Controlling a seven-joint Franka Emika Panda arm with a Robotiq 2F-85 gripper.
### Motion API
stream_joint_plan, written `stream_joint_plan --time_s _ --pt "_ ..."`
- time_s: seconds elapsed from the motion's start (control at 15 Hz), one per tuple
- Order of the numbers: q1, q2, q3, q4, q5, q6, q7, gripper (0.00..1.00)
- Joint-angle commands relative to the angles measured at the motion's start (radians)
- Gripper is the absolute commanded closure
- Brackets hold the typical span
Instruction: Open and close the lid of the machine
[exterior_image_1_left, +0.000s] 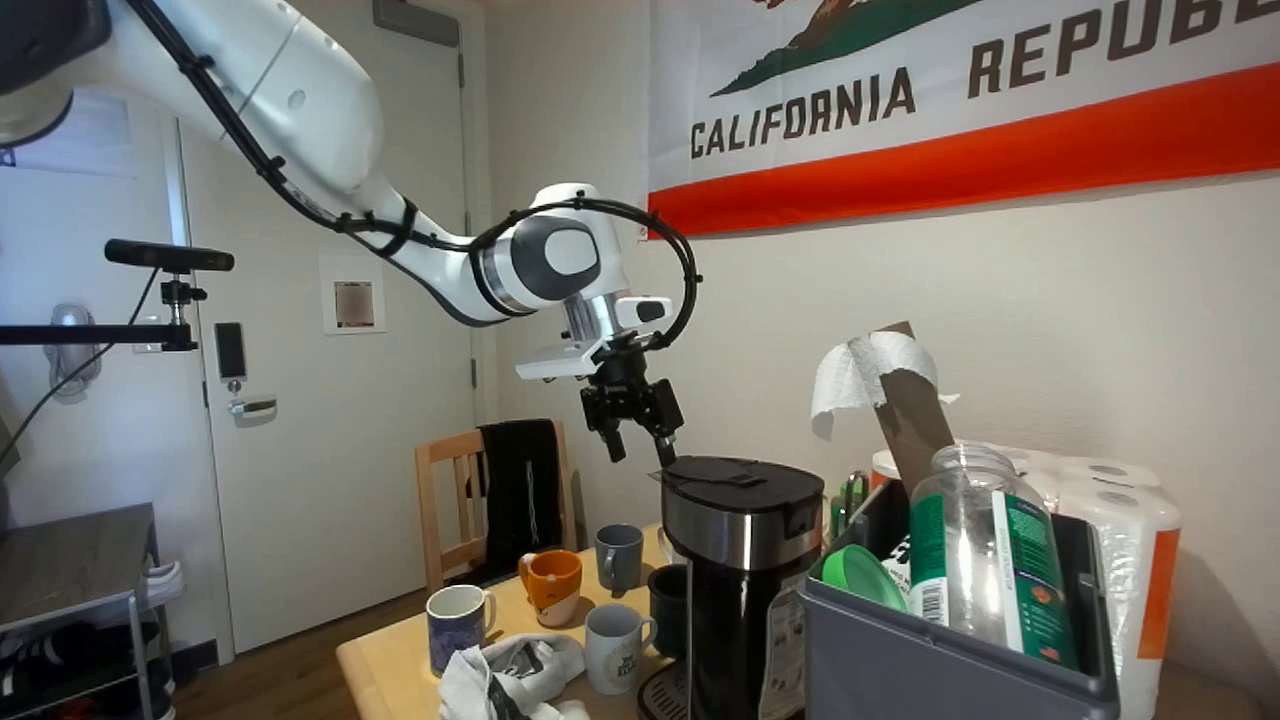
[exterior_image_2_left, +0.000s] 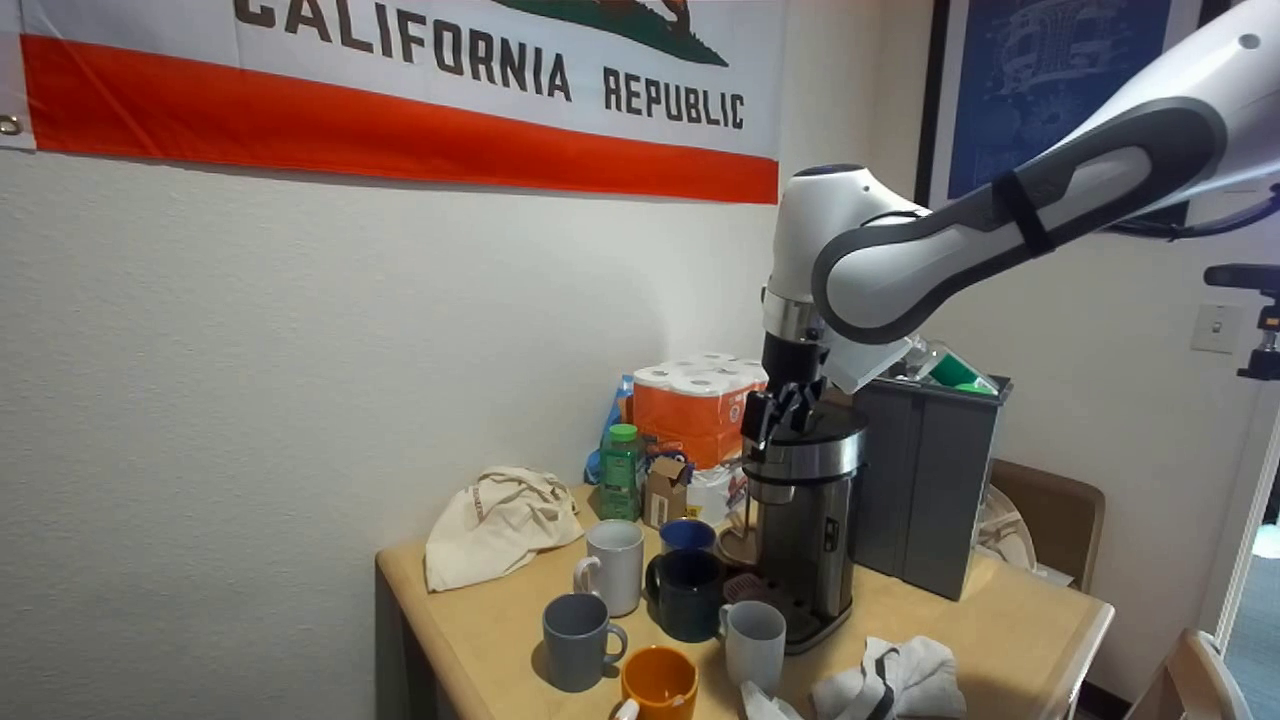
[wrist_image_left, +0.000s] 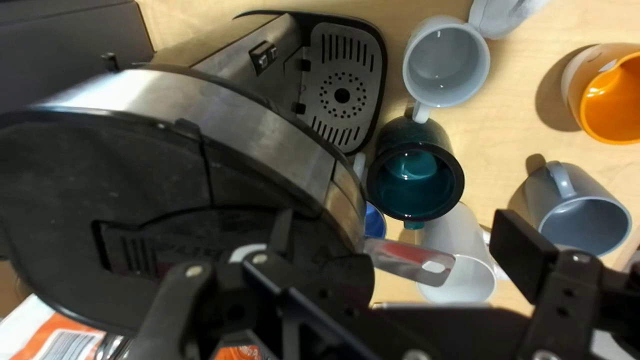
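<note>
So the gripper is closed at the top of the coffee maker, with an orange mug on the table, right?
No, the gripper is open, its fingers spread apart in the wrist view. The coffee maker and orange mug check out.

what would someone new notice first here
The large white-and-red cloth CALIFORNIA REPUBLIC flag on the pale wall likely wins. Next comes the jointed white robot arm, its black fingers spread near the top of the tall black coffee maker with a silvery band. On the light wooden table, the glossy orange mug pops.
</note>
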Motion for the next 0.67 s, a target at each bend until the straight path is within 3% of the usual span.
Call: stream_joint_plan --time_s 0.0,0.2,0.6 --pt "0.002 -0.081 0.005 -0.023 0.026 -0.014 -0.028 0.0" --pt "0.004 -0.151 0.018 -0.02 0.046 -0.046 -0.061 0.0" --pt "0.012 -0.307 0.038 -0.028 0.205 -0.178 -0.198 0.0"
